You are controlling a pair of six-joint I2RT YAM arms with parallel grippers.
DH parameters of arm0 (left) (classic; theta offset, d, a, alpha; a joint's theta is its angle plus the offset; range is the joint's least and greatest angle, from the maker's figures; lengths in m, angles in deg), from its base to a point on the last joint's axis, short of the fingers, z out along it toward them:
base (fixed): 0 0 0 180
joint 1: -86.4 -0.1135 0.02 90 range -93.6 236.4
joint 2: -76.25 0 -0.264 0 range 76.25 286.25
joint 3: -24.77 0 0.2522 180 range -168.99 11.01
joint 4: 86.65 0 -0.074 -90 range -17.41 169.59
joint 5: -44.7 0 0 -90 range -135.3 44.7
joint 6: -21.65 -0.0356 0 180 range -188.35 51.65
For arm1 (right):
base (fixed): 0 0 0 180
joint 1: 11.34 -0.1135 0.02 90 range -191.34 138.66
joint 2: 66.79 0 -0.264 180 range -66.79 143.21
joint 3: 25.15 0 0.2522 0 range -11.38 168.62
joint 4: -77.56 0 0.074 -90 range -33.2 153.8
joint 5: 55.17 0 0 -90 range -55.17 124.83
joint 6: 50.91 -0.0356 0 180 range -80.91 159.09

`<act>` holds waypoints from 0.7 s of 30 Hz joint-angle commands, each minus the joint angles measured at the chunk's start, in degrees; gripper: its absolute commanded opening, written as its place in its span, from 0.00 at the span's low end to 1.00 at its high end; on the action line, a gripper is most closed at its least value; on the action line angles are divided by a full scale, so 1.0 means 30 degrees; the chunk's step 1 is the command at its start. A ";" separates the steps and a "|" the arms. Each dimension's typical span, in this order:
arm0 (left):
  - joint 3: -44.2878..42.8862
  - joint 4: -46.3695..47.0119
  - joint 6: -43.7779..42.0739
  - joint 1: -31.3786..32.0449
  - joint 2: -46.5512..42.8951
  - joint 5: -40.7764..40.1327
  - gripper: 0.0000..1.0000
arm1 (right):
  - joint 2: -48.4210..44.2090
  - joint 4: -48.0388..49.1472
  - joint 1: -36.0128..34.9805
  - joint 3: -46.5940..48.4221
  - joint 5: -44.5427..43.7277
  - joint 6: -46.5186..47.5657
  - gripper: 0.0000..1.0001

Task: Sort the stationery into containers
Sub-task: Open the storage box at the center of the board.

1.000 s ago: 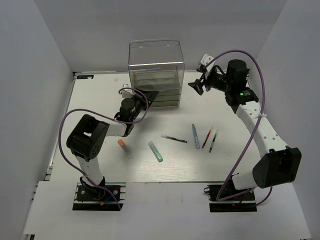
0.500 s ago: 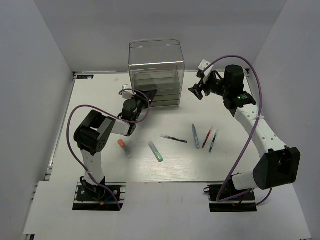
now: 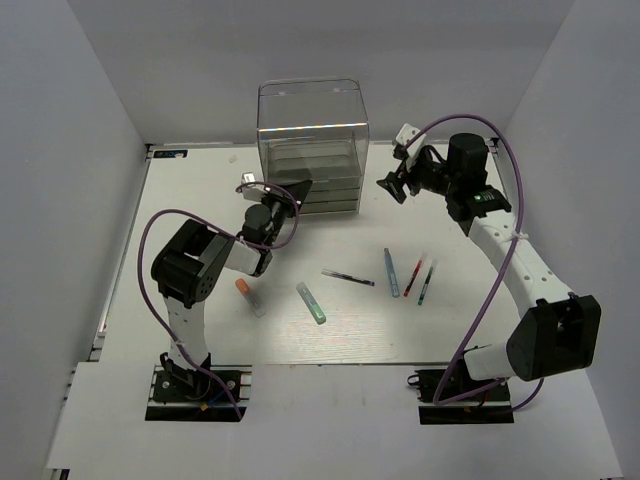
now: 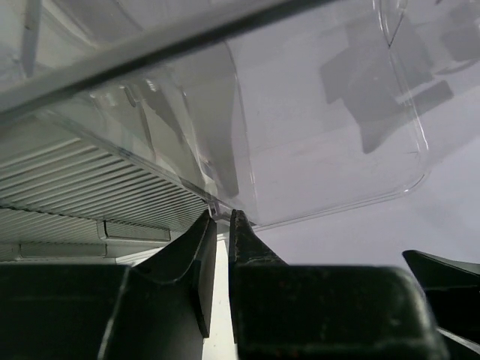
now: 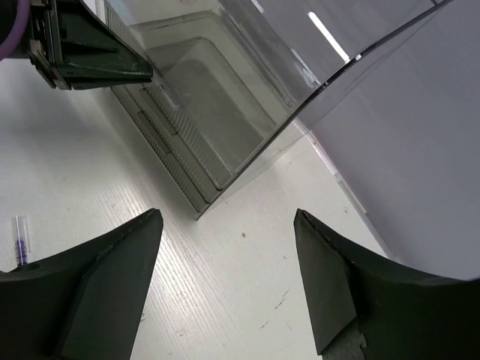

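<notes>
The containers are the stacked drawers of a tall clear drawer unit [image 3: 312, 150] at the back of the table, also filling the left wrist view [image 4: 322, 112] and seen in the right wrist view [image 5: 217, 105]. My left gripper [image 3: 298, 190] [image 4: 223, 215] sits at the unit's front lower left, shut on the clear lip of a drawer. My right gripper [image 3: 392, 186] [image 5: 229, 217] hovers open and holds nothing, to the right of the unit. The stationery lies on the table: an orange-capped marker [image 3: 244, 293], a green-tipped one [image 3: 311, 302], a thin dark pen [image 3: 348, 277], a blue pen [image 3: 391, 272], a red pen [image 3: 414, 275] and a teal pen [image 3: 427, 282].
White walls close in the table [image 3: 200, 200] on the left, back and right. The left arm's purple cable [image 3: 150, 235] loops over the table's left side. In the right wrist view the left gripper [image 5: 90, 64] shows at the top left.
My left gripper's jaws have closed onto the drawer lip at the unit's front. My right gripper has sunk slightly and stayed open. The pens have not moved.
</notes>
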 commanded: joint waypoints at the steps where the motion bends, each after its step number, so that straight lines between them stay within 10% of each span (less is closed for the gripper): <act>1: 0.0424 0.1388 -0.0428 -0.0044 -0.0244 -0.0116 0.07 | -0.0713 0.0223 -0.0088 -0.0384 0.0118 0.0309 0.77; 21: 0.1129 0.1388 -0.0634 0.0307 -0.2438 0.1232 0.00 | -0.1299 -0.0275 -0.0088 -0.1644 0.0294 0.0983 0.77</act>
